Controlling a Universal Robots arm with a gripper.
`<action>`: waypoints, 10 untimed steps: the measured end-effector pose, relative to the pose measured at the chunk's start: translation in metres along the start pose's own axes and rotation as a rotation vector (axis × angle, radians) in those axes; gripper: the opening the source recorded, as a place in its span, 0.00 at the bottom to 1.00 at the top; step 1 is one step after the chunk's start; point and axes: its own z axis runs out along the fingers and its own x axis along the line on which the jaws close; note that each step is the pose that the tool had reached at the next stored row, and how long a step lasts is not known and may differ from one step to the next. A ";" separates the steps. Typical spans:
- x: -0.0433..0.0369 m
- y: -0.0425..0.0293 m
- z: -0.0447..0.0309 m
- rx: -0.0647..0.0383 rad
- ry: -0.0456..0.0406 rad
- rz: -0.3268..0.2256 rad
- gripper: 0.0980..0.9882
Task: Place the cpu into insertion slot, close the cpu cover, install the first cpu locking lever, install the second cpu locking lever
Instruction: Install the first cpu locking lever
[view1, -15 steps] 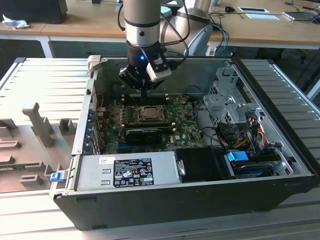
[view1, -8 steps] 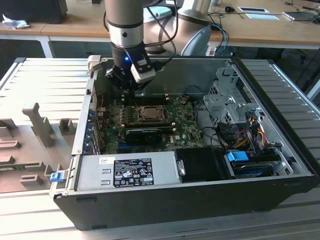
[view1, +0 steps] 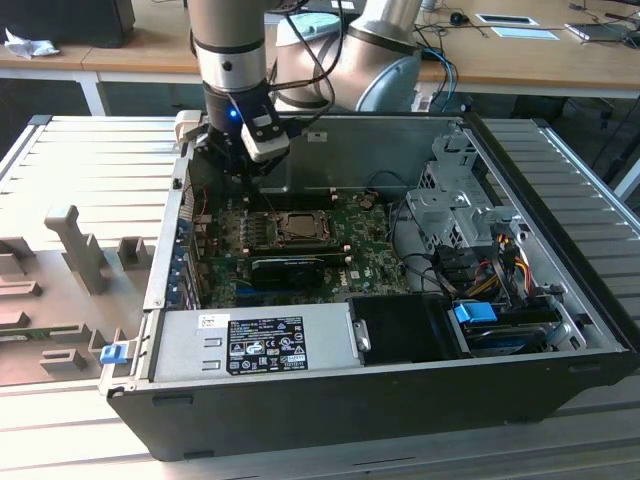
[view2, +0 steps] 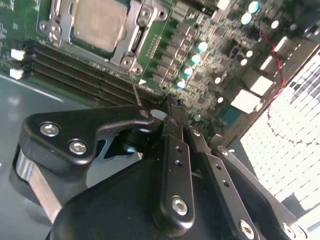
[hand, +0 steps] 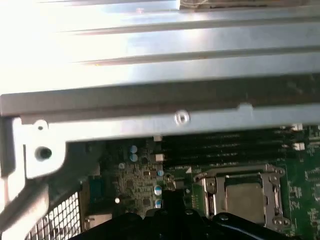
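Observation:
The cpu (view1: 298, 228) lies pale and square in the insertion slot (view1: 276, 236) on the green board. The silvery cpu cover (view2: 132, 36) lies flat around the cpu (view2: 97, 22), which shows through its window. In the first wrist view the cpu (hand: 243, 196) and the cover (hand: 209, 192) look the same. A thin metal lever (view2: 134, 87) rises from the socket's corner toward my black fingers. My gripper (view2: 170, 102) hovers above the board beside the socket, toward the exterior view's left and back (view1: 243, 178). Its fingers meet at the tips, with nothing seen between them.
Dark memory slots (view2: 75, 70) run beside the socket. A long black card (view1: 288, 267) lies in front of it, and beyond that the grey power supply (view1: 250, 343). A drive cage (view1: 450, 205) and cable bundle (view1: 490, 270) fill the exterior view's right. The case wall (hand: 150, 100) stands close behind.

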 end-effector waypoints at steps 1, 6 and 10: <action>-0.0001 0.0028 0.0003 0.000 0.0004 -0.007 0.01; -0.0219 0.0054 0.0013 0.000 0.0004 -0.008 0.01; -0.0447 0.0071 0.0028 0.000 0.0014 -0.011 0.01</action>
